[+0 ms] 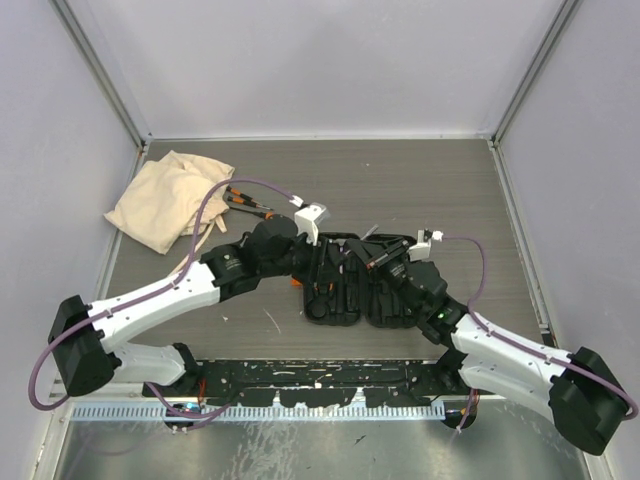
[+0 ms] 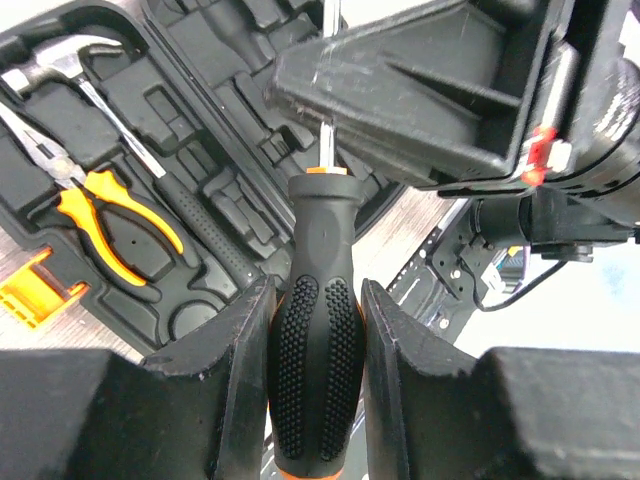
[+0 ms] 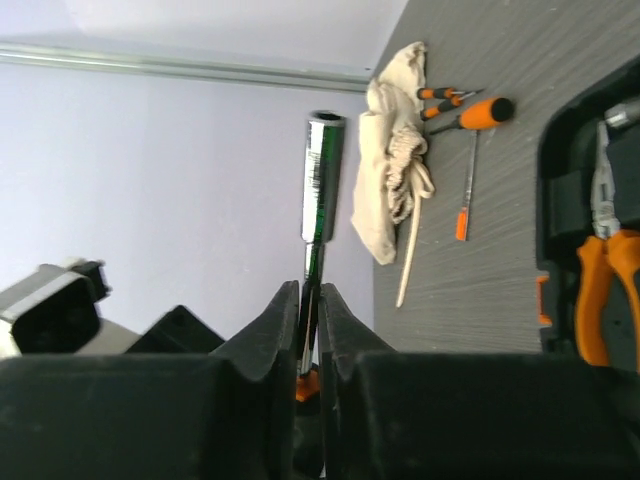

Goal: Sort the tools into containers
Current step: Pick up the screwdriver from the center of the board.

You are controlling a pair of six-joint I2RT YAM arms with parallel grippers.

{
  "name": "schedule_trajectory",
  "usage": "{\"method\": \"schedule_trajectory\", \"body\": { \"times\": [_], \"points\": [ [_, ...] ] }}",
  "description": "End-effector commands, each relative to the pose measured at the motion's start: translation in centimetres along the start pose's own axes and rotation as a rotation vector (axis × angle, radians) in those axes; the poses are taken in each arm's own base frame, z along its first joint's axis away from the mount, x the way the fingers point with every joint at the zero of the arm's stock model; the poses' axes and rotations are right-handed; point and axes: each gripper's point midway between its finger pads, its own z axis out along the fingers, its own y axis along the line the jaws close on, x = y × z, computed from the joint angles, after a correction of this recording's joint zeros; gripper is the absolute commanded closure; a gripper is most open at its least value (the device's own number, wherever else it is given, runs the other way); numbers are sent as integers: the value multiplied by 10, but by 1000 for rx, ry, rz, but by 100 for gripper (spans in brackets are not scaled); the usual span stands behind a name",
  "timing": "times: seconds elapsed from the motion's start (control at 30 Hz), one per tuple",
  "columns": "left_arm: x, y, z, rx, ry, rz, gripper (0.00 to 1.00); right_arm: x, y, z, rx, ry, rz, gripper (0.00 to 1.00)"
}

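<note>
Matt black plastic case (image 2: 235,120), screwdriver (image 2: 318,300) with dimpled rubbery handle, crumpled cream cloth bag (image 1: 165,200).

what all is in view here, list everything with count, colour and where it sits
held screwdriver: 1, black handle with orange ends, over the open case, gripped by both arms
loose screwdrivers: about 3, orange and black handles, on the table beside the bag
pliers: 1, orange handles, in a slot of the case
hammer: 1, steel head, in a corner slot of the case
case: 1, black, open, middle of the table
cloth bag: 1, beige, far left of the table
table: 1, dark grey wood grain
left pincer: 1, black, shut on the held screwdriver's handle
right pincer: 1, black, shut on its thin shaft
</note>
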Motion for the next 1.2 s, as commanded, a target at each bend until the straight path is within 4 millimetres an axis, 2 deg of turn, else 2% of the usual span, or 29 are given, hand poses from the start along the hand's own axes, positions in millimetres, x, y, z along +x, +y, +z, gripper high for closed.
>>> {"method": "schedule_trajectory", "body": {
  "times": [0.0,0.03,0.1,0.33,0.4,0.67,0.77,0.9,1.17],
  "points": [
    [-21,-18,2,71,-76,19,100,-7,23,-4,-90,-27,15,93],
    [-21,-18,2,72,-76,17,97,-7,24,-5,-94,-31,8,96],
    [-16,-15,8,62,-53,13,84,-9,23,-5,-88,-38,-29,99],
    [-20,-5,5,-3,-69,11,45,-29,8,-10,49,-99,-301,99],
    [-20,2,4,-39,-69,10,40,-38,4,-14,107,-119,-397,100],
    [-16,30,1,-215,-10,27,36,-63,-30,-30,441,-72,-754,100],
    [-15,38,0,-263,1,24,34,-65,-30,-33,484,-21,-867,100],
    [-12,43,1,-288,9,9,32,-73,-36,-35,557,29,-955,100],
    [-8,47,8,-311,27,-15,33,-80,-73,-33,692,203,-1031,100]
  ]
}}
